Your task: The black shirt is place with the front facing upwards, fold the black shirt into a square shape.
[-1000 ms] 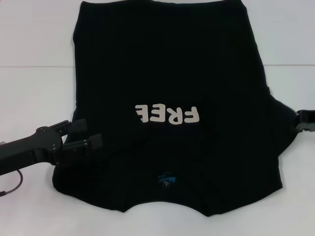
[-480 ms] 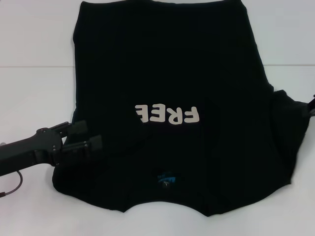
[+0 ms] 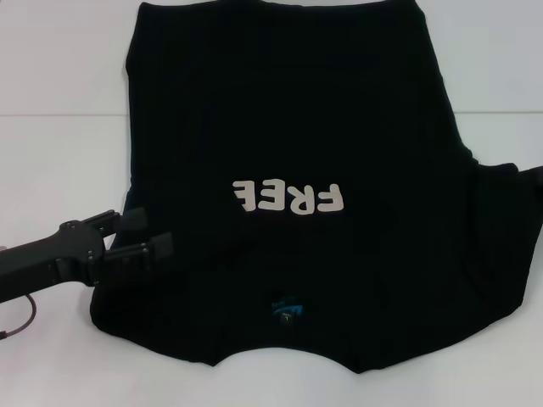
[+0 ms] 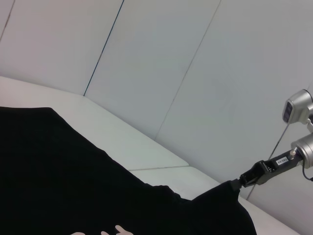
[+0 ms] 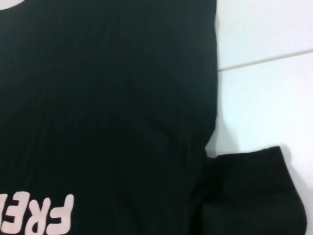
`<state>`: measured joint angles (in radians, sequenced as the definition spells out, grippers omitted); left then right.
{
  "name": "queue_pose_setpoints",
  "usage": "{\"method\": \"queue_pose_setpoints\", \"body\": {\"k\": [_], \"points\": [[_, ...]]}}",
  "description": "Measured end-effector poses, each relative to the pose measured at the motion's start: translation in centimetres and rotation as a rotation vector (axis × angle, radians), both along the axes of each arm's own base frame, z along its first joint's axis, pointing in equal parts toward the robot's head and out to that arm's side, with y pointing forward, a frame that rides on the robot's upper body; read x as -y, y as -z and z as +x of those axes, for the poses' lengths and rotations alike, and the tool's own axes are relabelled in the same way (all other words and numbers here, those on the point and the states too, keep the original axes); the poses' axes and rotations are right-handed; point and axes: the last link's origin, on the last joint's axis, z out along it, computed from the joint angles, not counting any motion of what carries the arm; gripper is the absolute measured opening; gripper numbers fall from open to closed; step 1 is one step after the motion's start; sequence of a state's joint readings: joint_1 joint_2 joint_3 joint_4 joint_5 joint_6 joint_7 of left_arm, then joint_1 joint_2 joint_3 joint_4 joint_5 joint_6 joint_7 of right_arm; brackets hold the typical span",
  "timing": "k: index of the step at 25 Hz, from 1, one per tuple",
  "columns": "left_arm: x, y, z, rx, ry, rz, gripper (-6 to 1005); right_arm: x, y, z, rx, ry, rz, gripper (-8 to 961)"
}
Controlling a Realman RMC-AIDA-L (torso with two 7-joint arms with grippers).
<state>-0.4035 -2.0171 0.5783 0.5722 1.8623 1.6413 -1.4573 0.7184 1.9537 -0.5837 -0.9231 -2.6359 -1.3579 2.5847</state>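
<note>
The black shirt (image 3: 288, 127) lies spread on the white table, with its white "FREE" lettering (image 3: 288, 197) facing up and its blue neck label (image 3: 287, 311) near the front edge. My left gripper (image 3: 146, 234) rests open at the shirt's left edge, both fingers lying over the cloth. The right sleeve (image 3: 509, 199) is stretched out to the right. My right gripper is outside the head view. The left wrist view shows that right gripper (image 4: 240, 183) far off, shut on the sleeve tip (image 4: 220, 196). In the right wrist view I see the shirt body (image 5: 107, 98) and that sleeve (image 5: 249, 196).
The white table (image 3: 59, 161) has a seam line (image 3: 59, 115) running across it behind the shirt. A grey panelled wall (image 4: 171, 63) stands beyond the table. A dark cable (image 3: 21, 322) loops under my left arm.
The right gripper has moved right and out of the head view, drawing the right sleeve outward. The left gripper has slipped back slightly to the left.
</note>
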Motion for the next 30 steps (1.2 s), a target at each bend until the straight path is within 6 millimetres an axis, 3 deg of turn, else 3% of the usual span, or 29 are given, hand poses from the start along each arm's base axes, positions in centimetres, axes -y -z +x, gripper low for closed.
{"method": "queue_pose_setpoints", "body": {"k": [4, 7, 12, 17, 23, 30], "points": [[0.0, 0.0, 0.0, 0.001, 0.0, 0.0, 907, -0.3, 0.4, -1.1, -0.003, -0.07, -0.024, 22], [0.0, 0.0, 0.0, 0.001, 0.001, -0.001, 907, -0.9, 1.6, -3.1, 0.005, -0.147, -0.08, 22], [0.0, 0.1, 0.0, 0.0, 0.001, -0.002, 906, -1.1, 5.6, -6.6, 0.076, -0.267, -0.242, 23], [0.0, 0.1, 0.0, 0.0, 0.001, -0.002, 906, -0.9, 9.2, -8.9, 0.166, -0.356, -0.357, 25], [0.1, 0.2, -0.1, 0.002, -0.003, -0.003, 906, -0.9, 10.8, -10.1, 0.187, -0.396, -0.38, 26], [0.2, 0.2, -0.2, 0.002, -0.006, -0.002, 906, -0.8, 11.4, -9.5, 0.171, -0.367, -0.402, 63]]}}
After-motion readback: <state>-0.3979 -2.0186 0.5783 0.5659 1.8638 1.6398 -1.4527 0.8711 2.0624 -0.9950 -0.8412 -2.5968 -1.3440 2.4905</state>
